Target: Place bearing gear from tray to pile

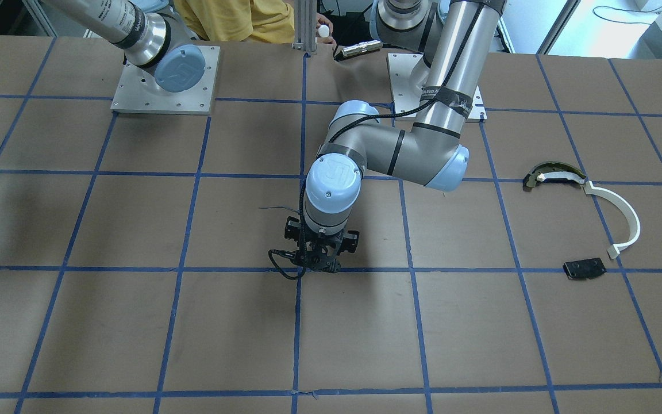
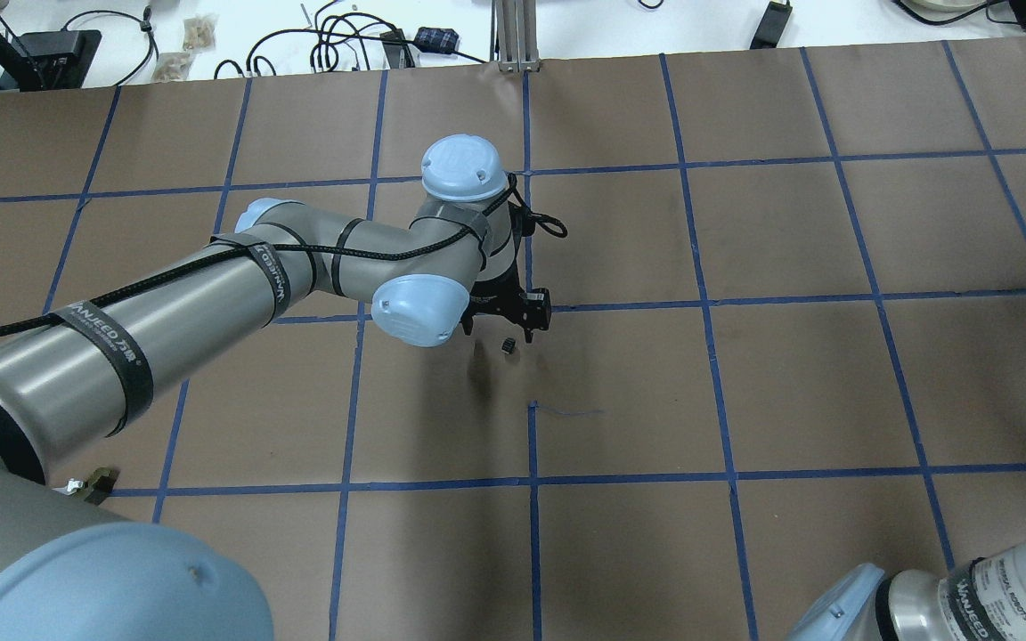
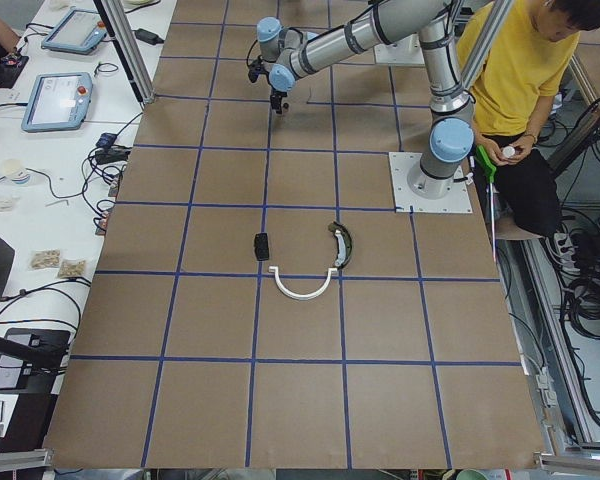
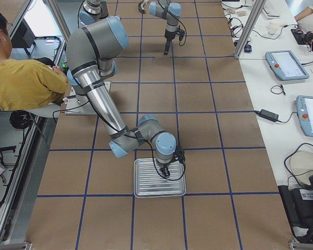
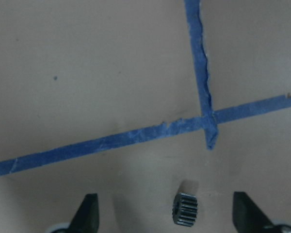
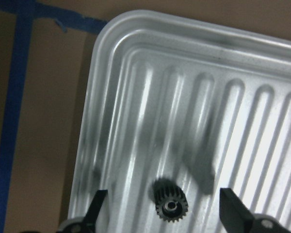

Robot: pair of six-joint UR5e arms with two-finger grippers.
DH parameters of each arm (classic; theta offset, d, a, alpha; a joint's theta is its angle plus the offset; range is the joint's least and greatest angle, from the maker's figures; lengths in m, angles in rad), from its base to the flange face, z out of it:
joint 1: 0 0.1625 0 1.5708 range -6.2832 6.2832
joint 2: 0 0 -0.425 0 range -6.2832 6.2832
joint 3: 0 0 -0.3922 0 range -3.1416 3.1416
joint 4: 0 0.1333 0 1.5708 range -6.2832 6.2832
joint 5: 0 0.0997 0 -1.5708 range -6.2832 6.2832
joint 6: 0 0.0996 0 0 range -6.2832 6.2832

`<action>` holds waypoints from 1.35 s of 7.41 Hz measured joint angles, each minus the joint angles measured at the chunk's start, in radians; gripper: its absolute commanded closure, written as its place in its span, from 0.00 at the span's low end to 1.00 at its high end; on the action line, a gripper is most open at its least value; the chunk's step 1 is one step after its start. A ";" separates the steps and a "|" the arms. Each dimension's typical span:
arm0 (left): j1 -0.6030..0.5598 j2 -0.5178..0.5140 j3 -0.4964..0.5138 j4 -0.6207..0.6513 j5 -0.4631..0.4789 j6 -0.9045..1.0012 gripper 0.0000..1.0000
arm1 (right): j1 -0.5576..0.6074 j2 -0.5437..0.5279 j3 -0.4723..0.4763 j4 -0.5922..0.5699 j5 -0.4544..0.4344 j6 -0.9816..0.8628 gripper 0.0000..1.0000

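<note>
A small dark gear point(image 5: 185, 209) lies on the brown paper between the open fingers of my left gripper point(image 5: 165, 198), touching neither; it also shows in the overhead view point(image 2: 508, 344). The left gripper point(image 1: 319, 264) hangs near the table's middle. A second dark gear point(image 6: 170, 206) lies in the ribbed metal tray point(image 6: 116, 73). My right gripper point(image 6: 164, 193) is open and straddles this gear low over the tray point(image 4: 146, 194). The pile lies apart on the robot's left: a dark arc piece point(image 1: 555, 174), a white curved strip point(image 1: 624, 215), and a black plate point(image 1: 584, 268).
An operator in a yellow shirt point(image 3: 520, 60) sits behind the arm bases. The left arm's forearm point(image 2: 210, 294) stretches low over the table. A bench with tablets point(image 3: 55, 100) and cables runs along the far side. Blue tape lines grid the paper.
</note>
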 measured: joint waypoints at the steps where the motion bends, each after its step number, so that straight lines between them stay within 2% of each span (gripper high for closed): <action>1: -0.003 -0.003 -0.001 -0.004 0.000 0.000 0.35 | 0.000 0.000 0.000 0.000 -0.012 0.001 0.67; 2: -0.008 -0.009 -0.001 -0.007 0.000 -0.002 0.53 | 0.000 0.001 -0.001 -0.003 -0.029 0.002 0.79; 3: -0.013 -0.015 -0.001 -0.010 0.000 -0.003 0.81 | 0.000 0.002 -0.005 -0.006 -0.038 0.003 1.00; 4: -0.015 -0.018 -0.001 -0.010 0.001 -0.003 1.00 | 0.000 0.002 -0.009 -0.008 -0.042 0.003 1.00; 6: -0.017 -0.019 0.000 -0.002 0.005 -0.003 1.00 | 0.002 -0.005 -0.011 -0.007 -0.043 0.009 1.00; 8: -0.008 -0.004 0.014 -0.001 0.020 0.011 1.00 | 0.027 -0.060 -0.010 0.003 -0.034 0.069 1.00; 10: 0.104 0.040 0.061 -0.060 0.064 0.041 1.00 | 0.123 -0.145 -0.001 0.051 -0.033 0.162 1.00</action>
